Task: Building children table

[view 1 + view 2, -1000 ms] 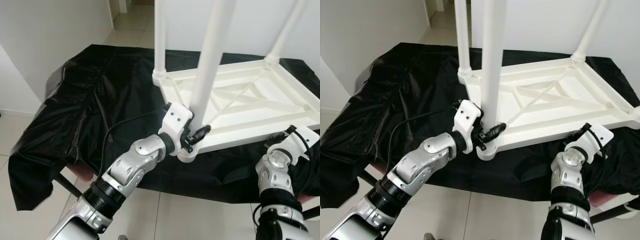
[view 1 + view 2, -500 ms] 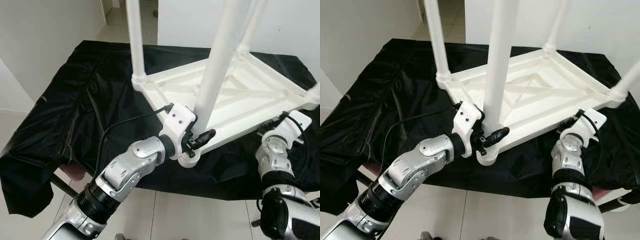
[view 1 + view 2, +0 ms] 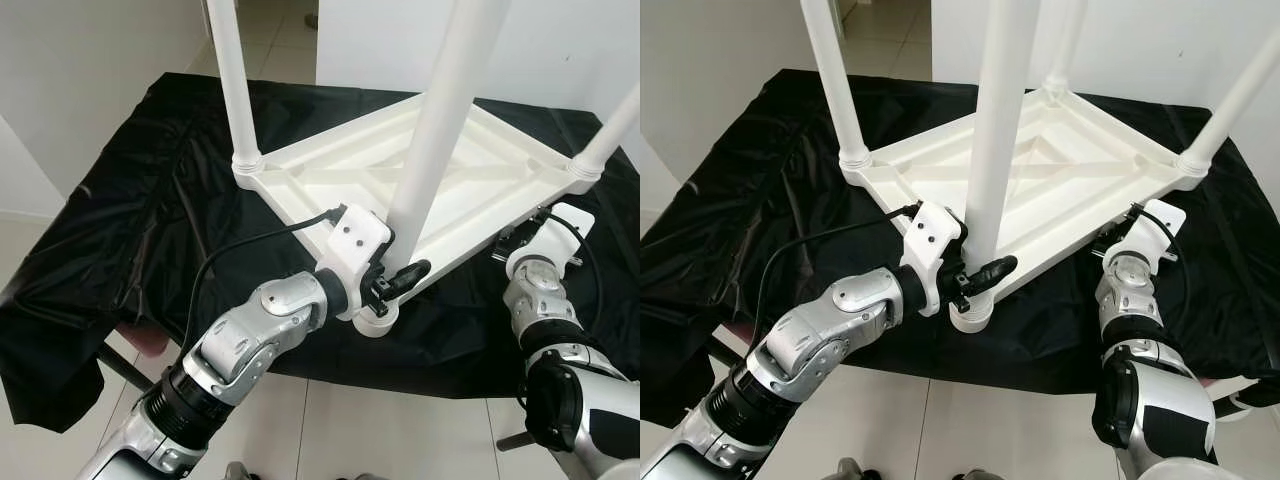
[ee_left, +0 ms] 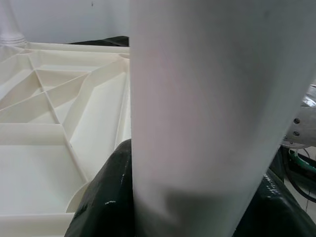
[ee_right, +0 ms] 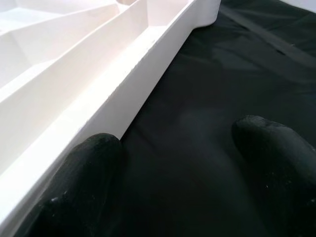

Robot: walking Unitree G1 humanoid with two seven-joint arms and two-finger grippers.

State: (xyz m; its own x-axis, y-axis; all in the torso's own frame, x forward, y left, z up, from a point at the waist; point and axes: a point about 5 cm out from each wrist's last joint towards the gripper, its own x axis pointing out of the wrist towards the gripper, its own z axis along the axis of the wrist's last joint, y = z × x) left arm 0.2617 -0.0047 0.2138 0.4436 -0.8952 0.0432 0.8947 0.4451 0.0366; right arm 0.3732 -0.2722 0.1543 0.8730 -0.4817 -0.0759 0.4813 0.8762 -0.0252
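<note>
Your left gripper's fingers [image 3: 408,272] clamp the upright white plastic table leg [image 3: 440,110] near its base; right gripper's fingers [image 5: 89,163] spread empty beside the upturned white tabletop's [image 3: 330,170] edge.

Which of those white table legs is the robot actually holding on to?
The nearest leg, at the front corner of the upturned table: the left gripper is clamped round its base. The other legs stand untouched.
</note>
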